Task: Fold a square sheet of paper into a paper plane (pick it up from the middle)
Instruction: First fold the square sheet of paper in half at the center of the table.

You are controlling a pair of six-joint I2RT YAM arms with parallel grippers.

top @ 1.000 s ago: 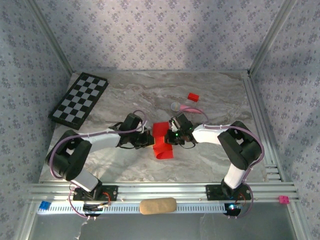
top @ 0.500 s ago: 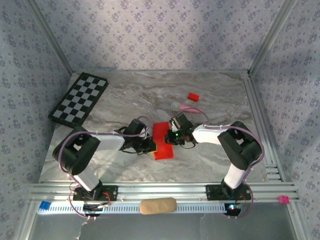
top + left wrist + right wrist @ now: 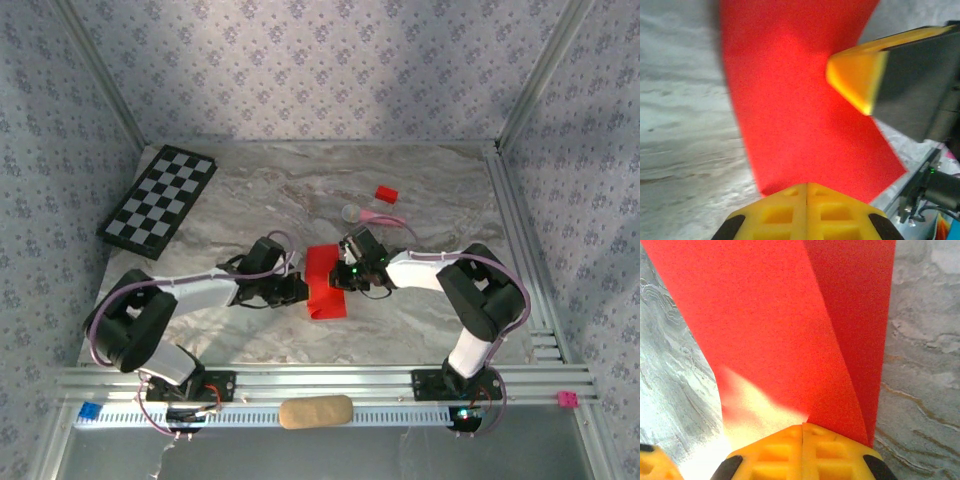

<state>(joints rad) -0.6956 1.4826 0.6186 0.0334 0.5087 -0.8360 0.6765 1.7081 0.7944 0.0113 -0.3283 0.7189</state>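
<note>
The square sheet of paper (image 3: 322,285) is bright red and lies doubled into an upright strip at the table's middle. My left gripper (image 3: 300,289) is at its left edge and my right gripper (image 3: 343,275) at its right edge. In the left wrist view the gripper (image 3: 806,185) is shut, and the sheet (image 3: 805,100) runs out from its tips; a yellow finger (image 3: 855,75) of the right gripper rests over the paper. In the right wrist view the gripper (image 3: 801,426) is shut on the sheet (image 3: 790,315), with a second layer folded along the right. A paper plane is out of view.
A checkerboard (image 3: 158,198) lies at the back left. A small red block (image 3: 386,193) and a pink stick with a grey round head (image 3: 365,213) lie just behind the right gripper. A tan pad (image 3: 315,411) sits on the front rail.
The paper's loose curled lower part looks much as before. The left arm's elbow has swung out and lower. The right gripper has stayed put.
</note>
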